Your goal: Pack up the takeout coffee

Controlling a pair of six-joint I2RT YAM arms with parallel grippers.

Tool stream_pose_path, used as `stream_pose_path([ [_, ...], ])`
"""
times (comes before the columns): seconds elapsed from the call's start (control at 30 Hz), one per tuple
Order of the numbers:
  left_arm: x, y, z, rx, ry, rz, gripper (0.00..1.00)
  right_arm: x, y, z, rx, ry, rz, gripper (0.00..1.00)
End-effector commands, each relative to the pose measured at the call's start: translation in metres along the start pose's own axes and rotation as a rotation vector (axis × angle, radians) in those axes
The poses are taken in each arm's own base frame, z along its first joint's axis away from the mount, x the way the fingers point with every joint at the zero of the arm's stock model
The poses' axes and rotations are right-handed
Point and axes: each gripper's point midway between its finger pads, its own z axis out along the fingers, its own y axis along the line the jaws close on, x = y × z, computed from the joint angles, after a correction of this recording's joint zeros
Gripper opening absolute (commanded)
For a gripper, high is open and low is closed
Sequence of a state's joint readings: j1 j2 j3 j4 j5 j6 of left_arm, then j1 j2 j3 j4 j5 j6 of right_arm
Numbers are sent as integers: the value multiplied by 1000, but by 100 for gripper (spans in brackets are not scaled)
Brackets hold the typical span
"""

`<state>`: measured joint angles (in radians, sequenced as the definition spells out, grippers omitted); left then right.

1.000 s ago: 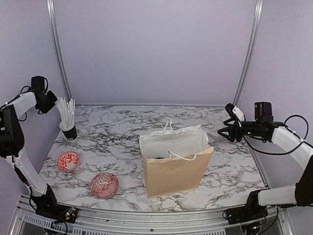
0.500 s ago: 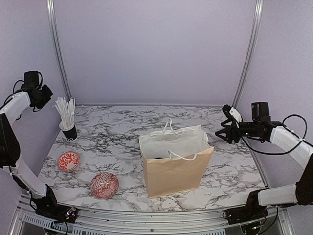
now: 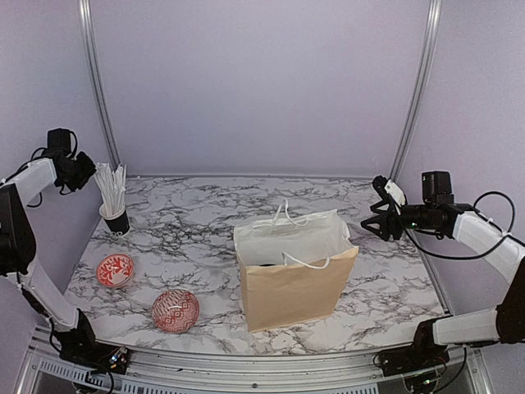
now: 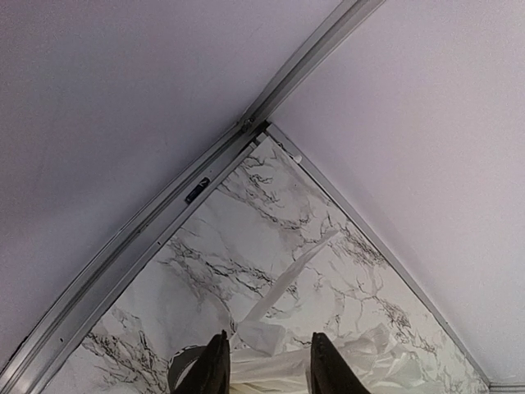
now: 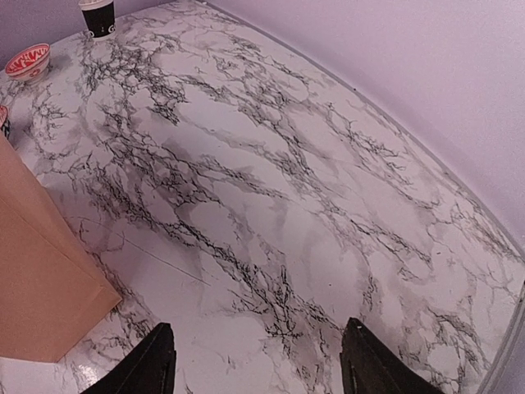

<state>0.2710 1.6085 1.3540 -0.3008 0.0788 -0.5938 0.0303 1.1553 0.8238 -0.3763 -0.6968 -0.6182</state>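
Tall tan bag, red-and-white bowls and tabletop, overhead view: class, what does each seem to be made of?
The tall tan bag looks like matte kraft paper: crisp creases, white lining, white cord handles. The red-and-white patterned bowl at the left and the nearer one look like glazed ceramic, perhaps melamine: smooth, slightly shiny. The tabletop shows black-veined white marble, possibly printed laminate.

We note counter (image 3: 205,238): white marble pattern, grey veining, smooth, faint sheen; stone or laminate, we cannot tell. Bag (image 3: 287,295): tan kraft paper, matt, lightly creased; lining white; handles (image 3: 287,215) white, cord-like. Left bowl (image 3: 115,269) and front bowl (image 3: 175,309): red-and-white pattern, glossy, glazed look. Cup (image 3: 116,220): black, matt. Straws (image 3: 109,187): white paper wrapping, we judge. Walls (image 3: 262,82): pale lilac, matt, even. Rails (image 3: 97,90): grey metal, dull brushed shine. Fingers (image 5: 156,365): black, matt, plastic-looking.
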Motion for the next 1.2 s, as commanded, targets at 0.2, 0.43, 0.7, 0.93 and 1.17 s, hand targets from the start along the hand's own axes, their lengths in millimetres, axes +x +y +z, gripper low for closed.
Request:
stream_pose_path([
  [0.2,3,7,17,-16,2,3,27,-1,1,2,-9,12,-8,66],
  [0.43,-3,7,19,-21,-25,22,21,0,1,3,-10,14,-7,66],
  [0.7,-17,-7,-8,7,-86,51,3,0,2,4,-13,17,-7,66],
  [0.93,-35,-39,-66,46,-160,131,0,1,3,6,-18,23,-9,66],
  [1.17,-55,-70,-136,52,-294,223,0,1,5,9,-28,28,-13,66],
])
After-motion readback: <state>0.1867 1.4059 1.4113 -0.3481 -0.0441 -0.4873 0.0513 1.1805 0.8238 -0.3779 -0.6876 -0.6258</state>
